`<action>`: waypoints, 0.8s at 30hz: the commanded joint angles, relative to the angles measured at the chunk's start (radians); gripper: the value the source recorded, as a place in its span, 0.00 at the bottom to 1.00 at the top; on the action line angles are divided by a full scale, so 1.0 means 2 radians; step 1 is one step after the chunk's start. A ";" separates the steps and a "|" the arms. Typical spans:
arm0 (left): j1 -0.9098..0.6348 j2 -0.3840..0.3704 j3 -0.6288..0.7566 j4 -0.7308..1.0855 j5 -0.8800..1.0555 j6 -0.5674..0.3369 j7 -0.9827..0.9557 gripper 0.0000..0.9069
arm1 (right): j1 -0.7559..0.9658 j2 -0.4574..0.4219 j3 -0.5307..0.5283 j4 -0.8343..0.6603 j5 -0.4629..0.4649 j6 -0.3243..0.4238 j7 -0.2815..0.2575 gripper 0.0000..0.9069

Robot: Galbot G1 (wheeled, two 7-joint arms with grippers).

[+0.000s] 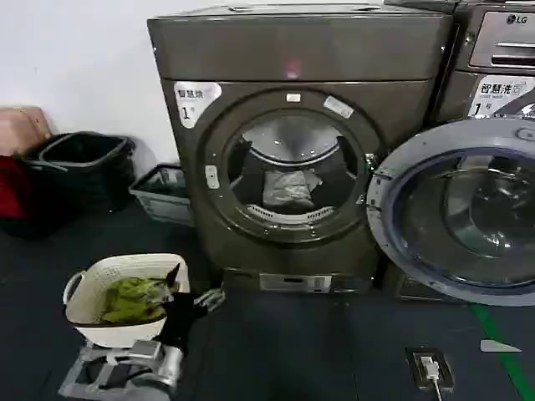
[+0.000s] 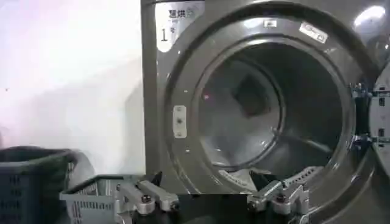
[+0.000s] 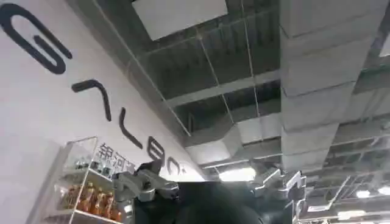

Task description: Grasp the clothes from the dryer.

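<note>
With its round door (image 1: 468, 217) swung open to the right, the dryer (image 1: 292, 150) holds the clothes (image 1: 288, 188) inside its drum.

In the head view, the pale garment lies crumpled at the bottom of the drum; a white basket (image 1: 92, 301) on the floor at lower left holds yellow-green clothes (image 1: 129, 299), and the left end effector (image 1: 194, 301) sits just beside that basket, well short of the porthole. In the left wrist view, the left end effector (image 2: 213, 198) faces the drum with its fingers (image 2: 143, 198) spread wide, holding nothing; a grey crate (image 2: 91, 198) stands by the wall. In the right wrist view, the right end effector (image 3: 210, 185) points up at the ceiling (image 3: 256, 79), fingers wide apart and empty.
</note>
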 commanded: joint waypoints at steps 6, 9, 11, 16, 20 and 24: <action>-0.001 0.011 -0.010 -0.004 -0.012 0.002 0.002 1.00 | -0.005 -0.001 0.008 -0.002 0.009 0.007 -0.001 1.00; -0.001 0.009 -0.014 -0.005 -0.014 0.002 0.003 1.00 | -0.003 -0.002 0.007 -0.002 0.011 0.007 -0.001 1.00; -0.002 0.008 -0.013 -0.006 -0.014 0.003 0.005 1.00 | 0.000 -0.003 0.006 -0.003 0.010 0.008 -0.001 1.00; -0.011 0.005 -0.010 -0.005 -0.015 0.007 0.010 1.00 | 0.004 -0.010 0.004 -0.009 0.010 0.010 -0.003 1.00; -0.011 0.003 -0.012 -0.007 -0.014 0.007 0.010 1.00 | 0.009 -0.014 0.000 -0.008 0.009 0.009 -0.005 1.00; -0.007 0.003 -0.013 -0.009 -0.013 0.007 0.012 1.00 | 0.012 -0.021 -0.002 -0.012 0.008 0.009 -0.005 1.00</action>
